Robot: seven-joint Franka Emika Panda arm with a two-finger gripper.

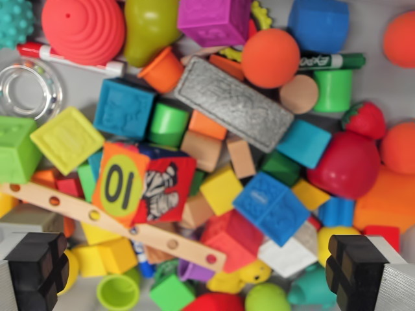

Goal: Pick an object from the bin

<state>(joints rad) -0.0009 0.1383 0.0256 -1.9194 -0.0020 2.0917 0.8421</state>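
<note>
I look straight down into a bin packed with toys. My gripper (194, 275) is open: its two black fingertips (35, 269) stand wide apart at the bottom corners, with nothing between them. Under the gap lie a red block (232, 238), a wooden strip with holes (110, 223), a blue block (271, 206) and a yellow cube (220, 189). Higher up sit a soft cube marked "10" with a zebra face (144, 183), a grey textured brick (233, 103) and an orange ball (270, 58).
Also in the pile: a red ribbed dome (83, 27), a purple cube (214, 19), a green pear (149, 26), a green marker (331, 61), a red apple (343, 165), a strawberry (364, 118), a clear ring (27, 91) and a lime cup (118, 291).
</note>
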